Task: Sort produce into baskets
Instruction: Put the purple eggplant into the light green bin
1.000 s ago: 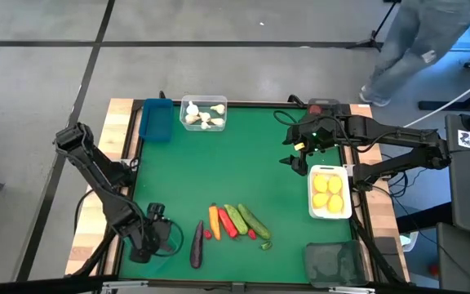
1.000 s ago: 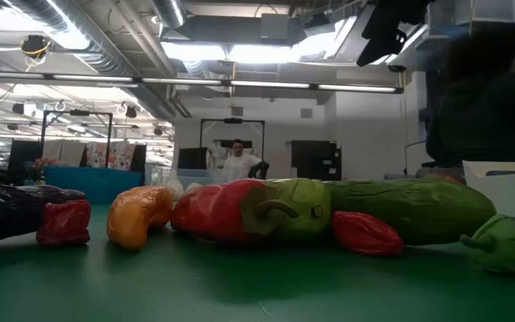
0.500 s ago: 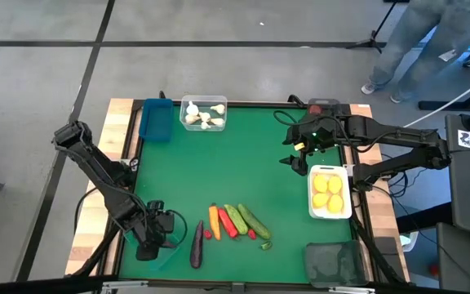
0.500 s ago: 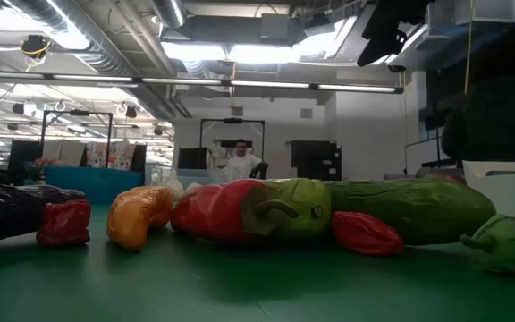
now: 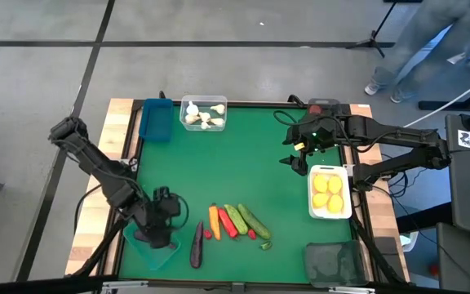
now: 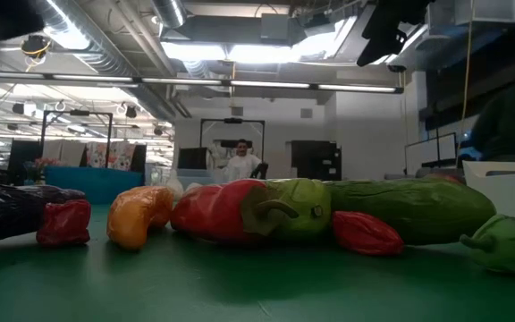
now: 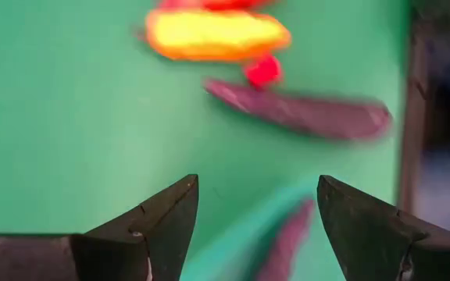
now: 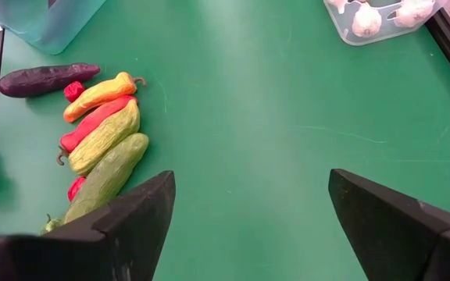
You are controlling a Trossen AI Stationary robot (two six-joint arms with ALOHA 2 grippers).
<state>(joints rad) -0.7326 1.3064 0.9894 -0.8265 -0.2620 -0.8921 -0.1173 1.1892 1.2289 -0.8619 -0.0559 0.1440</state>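
Observation:
My left gripper (image 5: 160,227) is open and empty, above the far end of the teal basket (image 5: 155,251) at the near left. In the left wrist view (image 7: 256,183) a purple eggplant (image 7: 283,243) lies in that teal basket (image 7: 233,234). A second eggplant (image 5: 197,243) lies on the green mat beside it. An orange pepper (image 5: 213,217), a red pepper (image 5: 227,222), two cucumbers (image 5: 237,219) and red berries (image 5: 208,234) lie in a row on the mat. My right gripper (image 5: 299,153) is open and empty at the far right, beside the white basket of lemons (image 5: 330,193).
A blue basket (image 5: 156,119) and a clear basket with garlic (image 5: 204,113) stand at the far edge. A dark basket (image 5: 333,261) stands at the near right corner. The mat's middle (image 5: 251,163) is bare. A person walks beyond the far right corner.
My left gripper has moved from over the teal basket toward the table's far and right side, so more of the basket shows below it. The right arm has kept still.

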